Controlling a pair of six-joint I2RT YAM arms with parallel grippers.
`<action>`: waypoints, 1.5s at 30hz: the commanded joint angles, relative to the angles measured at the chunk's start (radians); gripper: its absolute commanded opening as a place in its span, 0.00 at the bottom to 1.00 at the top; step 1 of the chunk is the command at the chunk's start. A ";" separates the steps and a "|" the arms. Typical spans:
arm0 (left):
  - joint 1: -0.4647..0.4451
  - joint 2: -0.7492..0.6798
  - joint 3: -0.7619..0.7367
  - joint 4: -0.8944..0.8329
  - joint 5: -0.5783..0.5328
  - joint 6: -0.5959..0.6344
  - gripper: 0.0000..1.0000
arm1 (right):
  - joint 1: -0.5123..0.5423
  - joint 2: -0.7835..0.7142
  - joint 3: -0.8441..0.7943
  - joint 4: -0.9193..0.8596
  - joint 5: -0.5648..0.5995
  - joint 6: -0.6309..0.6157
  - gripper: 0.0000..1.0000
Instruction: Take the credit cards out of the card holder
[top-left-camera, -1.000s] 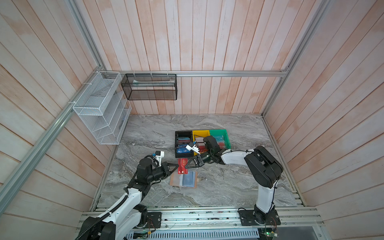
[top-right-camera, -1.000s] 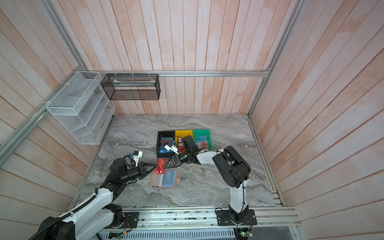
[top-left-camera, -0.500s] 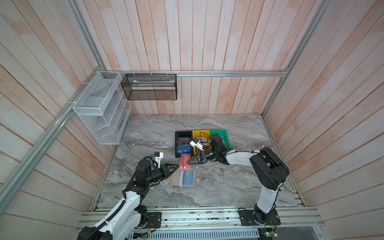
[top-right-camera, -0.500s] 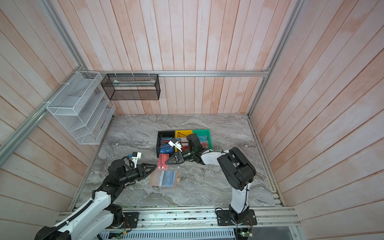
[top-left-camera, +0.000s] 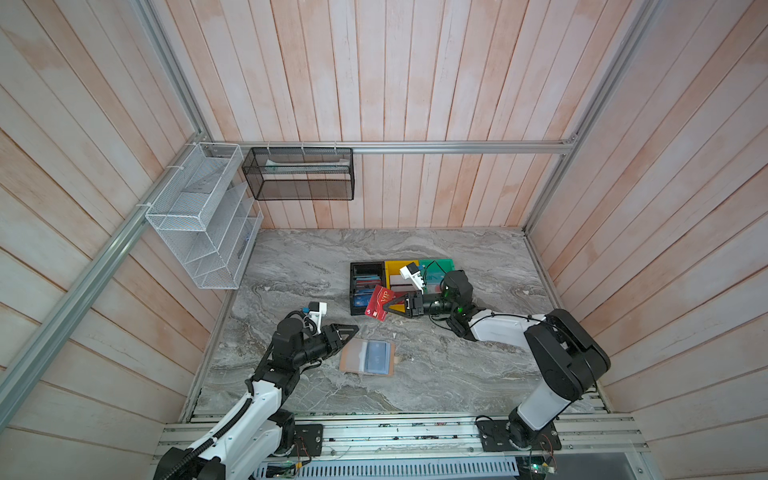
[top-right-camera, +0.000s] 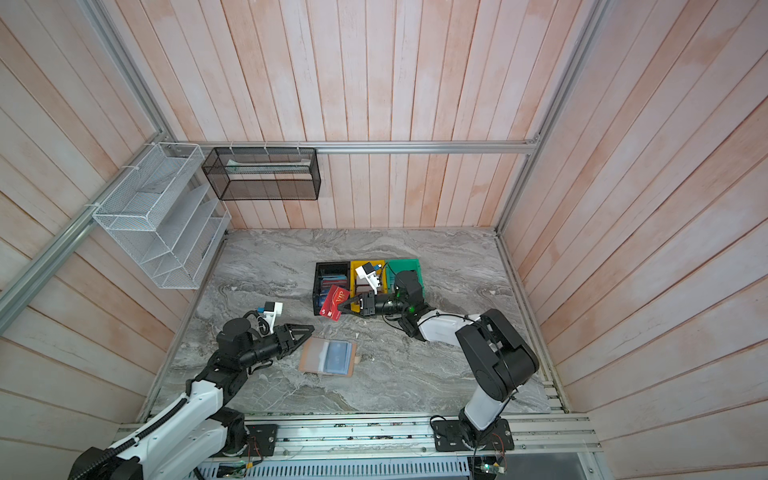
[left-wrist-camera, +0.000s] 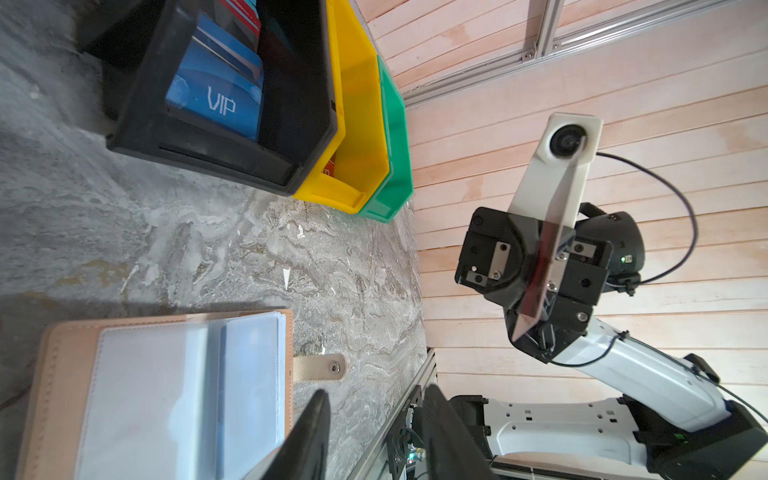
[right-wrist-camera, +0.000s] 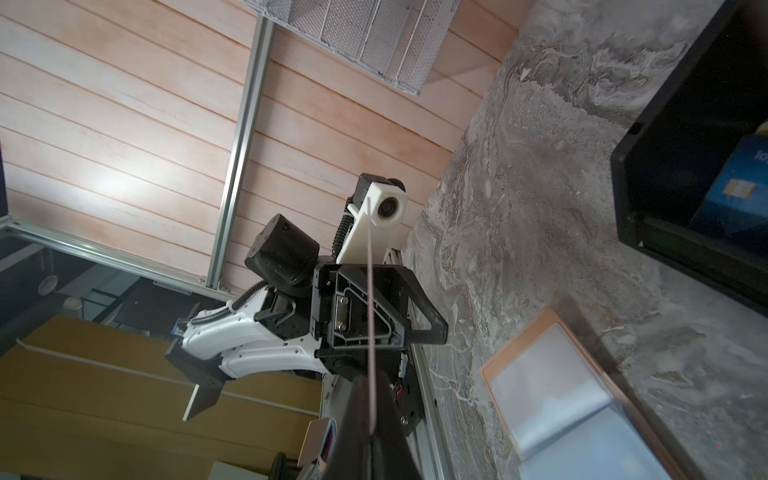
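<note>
Both top views are showing the red card (top-left-camera: 380, 302) face-on with its "VIP" lettering readable, while the right wrist view is catching it only as a thin edge (right-wrist-camera: 370, 291). Only the left wrist view is showing a blue "VIP" card (left-wrist-camera: 216, 99) standing in the black bin (left-wrist-camera: 208, 162), with the yellow bin (left-wrist-camera: 357, 104) and green bin (left-wrist-camera: 395, 124) touching in a row beside it. It and both top views are also showing the strap tab (left-wrist-camera: 320, 368) of the card holder (left-wrist-camera: 166, 395).

The right jaws are closing tight on 1 end of the red card, holding it tilted in the air, where it is overlapping the black bin's near corner in both top views. The left jaws are standing partly open with nothing between them, hovering just beside the card holder's far left corner; whether they are touching it I cannot tell.

The card holder is lying open and flat on the tabletop (top-left-camera: 436, 374), with 1 bluish card (top-left-camera: 377, 356) showing in its right sleeve, well apart from the right jaws
</note>
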 joint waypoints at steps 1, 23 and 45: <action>-0.026 0.004 0.025 0.097 -0.058 -0.012 0.40 | -0.002 -0.010 -0.037 0.118 0.092 0.103 0.00; -0.190 0.202 0.104 0.369 -0.231 -0.012 0.43 | 0.041 0.107 -0.041 0.279 0.137 0.212 0.00; -0.147 0.143 0.161 0.175 -0.178 0.078 0.00 | 0.013 0.063 -0.030 0.083 -0.002 0.088 0.06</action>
